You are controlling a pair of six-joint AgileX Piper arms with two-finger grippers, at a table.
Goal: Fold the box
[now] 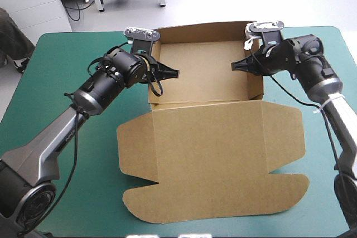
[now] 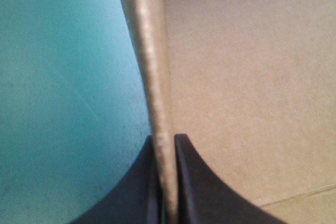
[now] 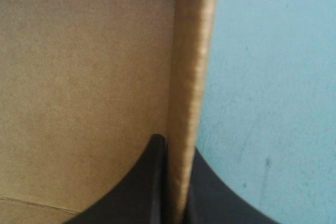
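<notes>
Left fingers (image 2: 202,187) are pinched almost fully together on the left wall (image 2: 156,77) of the box (image 1: 206,154). One black finger is outside over the teal-green cover and one is inside the tray, with only the thickness of the board between them. My right fingers (image 3: 144,187) grip the right wall (image 3: 191,77) the same way, one each side of the sheet.

The brown box is held up above the middle of the tabletop (image 1: 67,54). Its tray is at the far side and its lid (image 1: 209,137) lies flat towards the near edge.

I judge the matched grip has a purpose. With a clamp on each side wall, the two raised sides stand upright and the tray stays square, and neither arm pulls the board sideways. Gripping at the top edges also leaves the tray floor and the lid free for a later fold.

I count one box, two arms and four fingers in all, two per wall. I see the tray's far wall, left wall and right wall standing, plus a low near edge where the lid hinges. The lid is one panel with three flaps: one at its left, one at its right and a wide rounded one along the near edge. None of them is raised.
</notes>
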